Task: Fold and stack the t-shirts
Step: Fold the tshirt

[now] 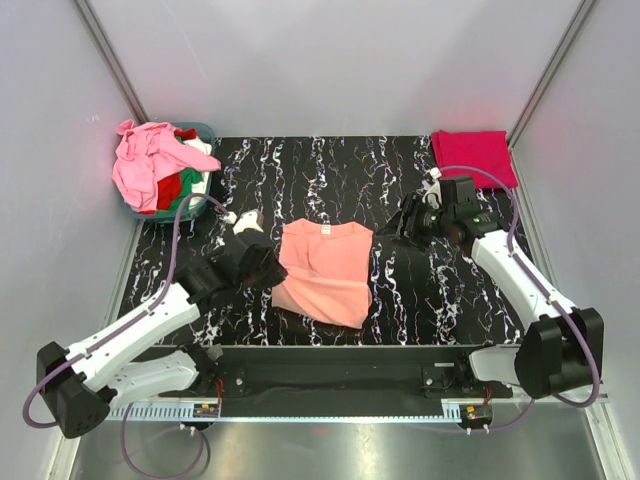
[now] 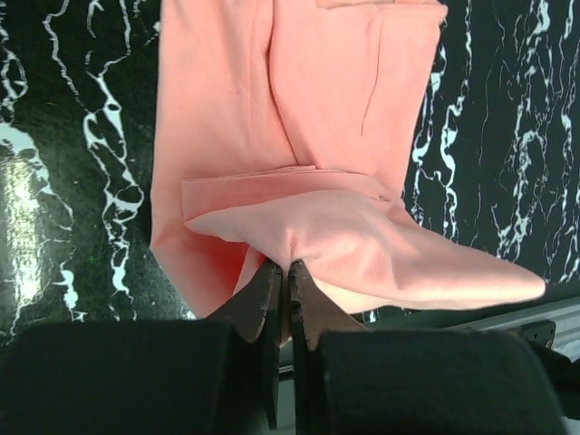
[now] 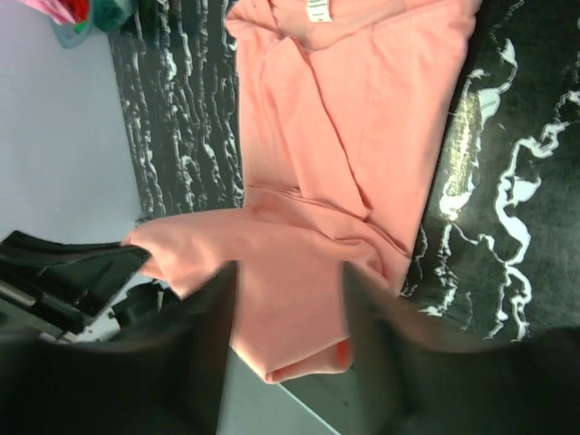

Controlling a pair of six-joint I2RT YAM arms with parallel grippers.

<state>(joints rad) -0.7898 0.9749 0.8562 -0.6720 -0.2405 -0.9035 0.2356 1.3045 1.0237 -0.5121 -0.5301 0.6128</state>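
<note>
Here the left tool was clenched on a fold of the salmon-orange t-shirt lying on the surface. The right tool stood released, jaws apart, near it.

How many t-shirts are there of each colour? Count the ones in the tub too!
salmon-orange t-shirt: 1
crimson-pink t-shirt: 1
light pink t-shirt: 1
red t-shirt: 1
green t-shirt: 1
white t-shirt: 1
Total: 6 showing. The pile in the teal tub may hide more.
</note>
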